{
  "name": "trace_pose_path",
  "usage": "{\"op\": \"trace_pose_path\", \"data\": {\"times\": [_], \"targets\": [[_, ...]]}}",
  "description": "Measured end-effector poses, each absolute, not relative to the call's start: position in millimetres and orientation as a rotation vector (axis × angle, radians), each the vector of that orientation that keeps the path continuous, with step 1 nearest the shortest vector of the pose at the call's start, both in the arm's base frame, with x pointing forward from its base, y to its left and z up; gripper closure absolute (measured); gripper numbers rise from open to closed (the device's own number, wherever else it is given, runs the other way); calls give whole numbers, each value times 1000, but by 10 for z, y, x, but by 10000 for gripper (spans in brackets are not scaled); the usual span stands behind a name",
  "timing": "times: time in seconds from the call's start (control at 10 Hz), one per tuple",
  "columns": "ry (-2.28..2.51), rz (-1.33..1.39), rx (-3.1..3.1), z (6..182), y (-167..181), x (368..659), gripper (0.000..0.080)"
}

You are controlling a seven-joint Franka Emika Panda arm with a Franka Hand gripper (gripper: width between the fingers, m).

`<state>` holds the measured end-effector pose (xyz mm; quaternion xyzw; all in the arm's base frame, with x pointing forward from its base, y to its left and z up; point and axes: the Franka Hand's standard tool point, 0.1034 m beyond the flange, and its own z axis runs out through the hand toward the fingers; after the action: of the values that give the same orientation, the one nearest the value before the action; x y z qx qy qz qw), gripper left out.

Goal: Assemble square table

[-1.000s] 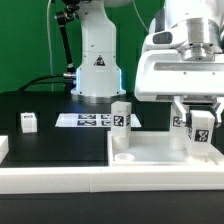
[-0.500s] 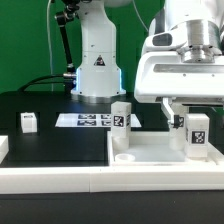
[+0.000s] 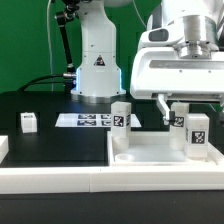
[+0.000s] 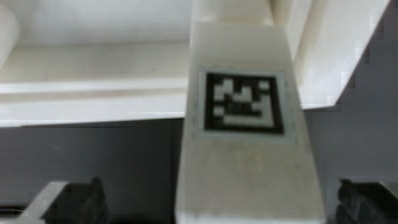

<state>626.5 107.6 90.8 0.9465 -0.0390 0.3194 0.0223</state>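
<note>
1. The square table slab [image 3: 150, 152] lies at the exterior view's lower right; a leg [image 3: 199, 135] stands upright on it, bearing a black-and-white tag [image 4: 240, 100]; no legible writing.
2. My pincer [image 3: 195, 106] stands over that leg, wide open, gripping nothing.
3. The marker board [image 3: 85, 120] lies toward the exterior view's left.
</note>
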Motion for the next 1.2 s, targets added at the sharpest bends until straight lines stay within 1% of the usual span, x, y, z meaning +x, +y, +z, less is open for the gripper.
{"op": "trace_pose_path", "data": {"times": [0.2, 0.4, 0.6, 1.0, 1.2], "targets": [[-135, 946, 2950, 943, 1028, 6282, 151], [-140, 903, 2965, 908, 1028, 6266, 151], [-170, 675, 3044, 867, 1050, 6233, 151], [-225, 227, 3133, 849, 1002, 6190, 151], [-255, 130, 3143, 847, 986, 6192, 151]]}}
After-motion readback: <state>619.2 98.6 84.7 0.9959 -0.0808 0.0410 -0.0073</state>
